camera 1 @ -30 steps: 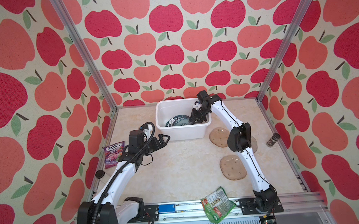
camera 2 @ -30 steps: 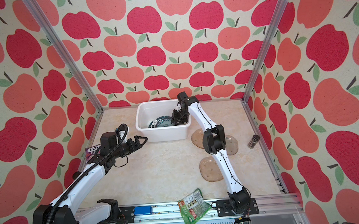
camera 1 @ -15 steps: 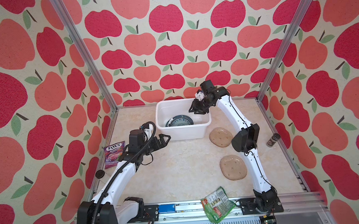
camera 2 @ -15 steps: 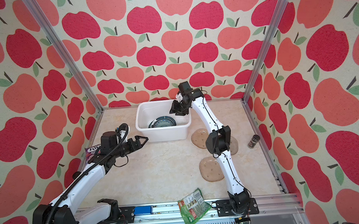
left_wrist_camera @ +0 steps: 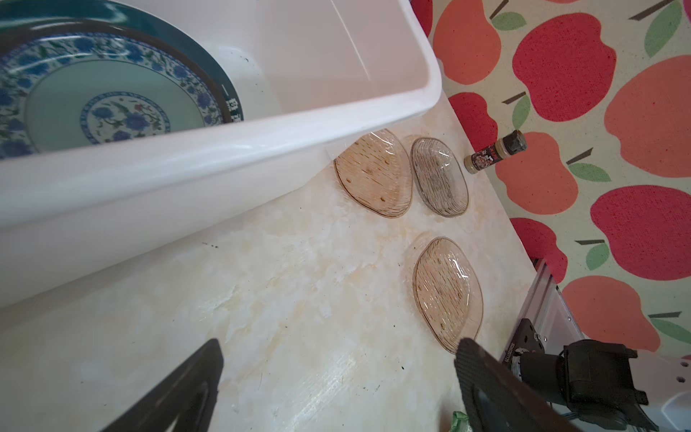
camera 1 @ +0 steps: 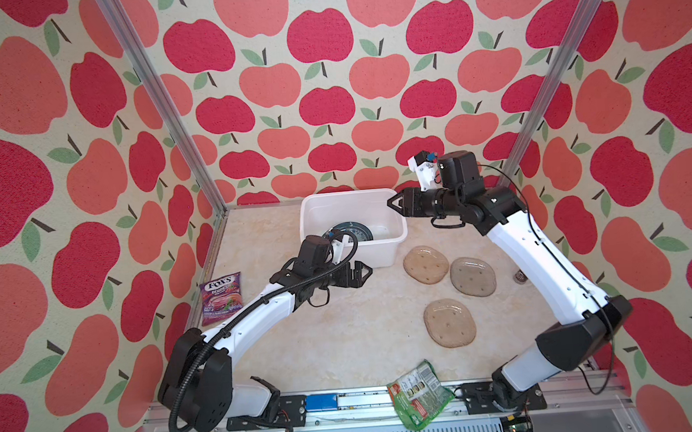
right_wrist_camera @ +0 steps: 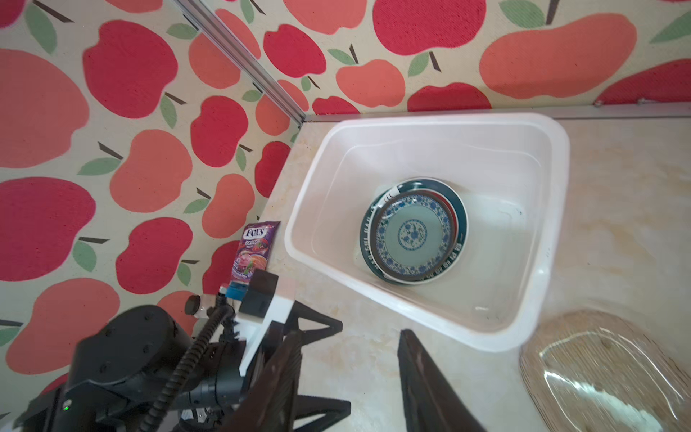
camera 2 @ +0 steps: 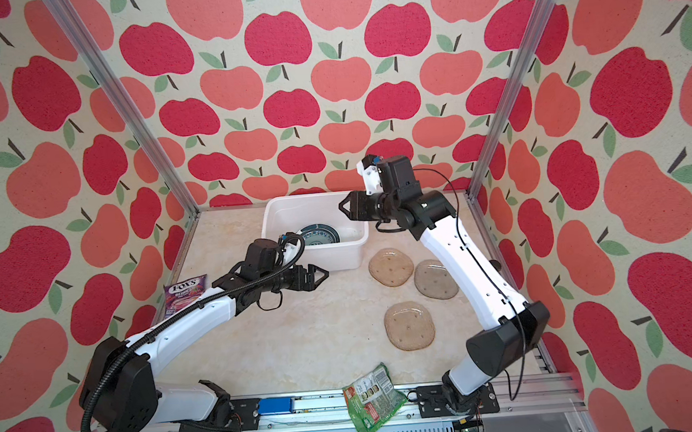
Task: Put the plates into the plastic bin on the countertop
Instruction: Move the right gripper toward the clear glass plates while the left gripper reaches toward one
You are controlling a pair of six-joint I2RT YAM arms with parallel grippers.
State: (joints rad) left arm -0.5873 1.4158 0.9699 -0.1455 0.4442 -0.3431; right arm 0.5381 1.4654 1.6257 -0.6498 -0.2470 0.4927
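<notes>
A green snack packet (camera 1: 421, 393) overhangs the front rail (camera 1: 349, 400). The left gripper (camera 1: 366, 273), spread wide and empty, hovers over bare countertop (camera 1: 344, 329), left of three amber glass plates (camera 1: 449, 322). Farther back, round plates (camera 1: 351, 232) lie stacked in the plastic bin (camera 1: 380, 254). The right gripper (camera 1: 393, 203) hangs unclenched and empty above its right rim.

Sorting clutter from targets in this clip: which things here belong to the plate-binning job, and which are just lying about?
Job: bin; stacked round plates inside it; three glass plates on the countertop.
Lying about: candy bag; snack packet; spice shaker.
</notes>
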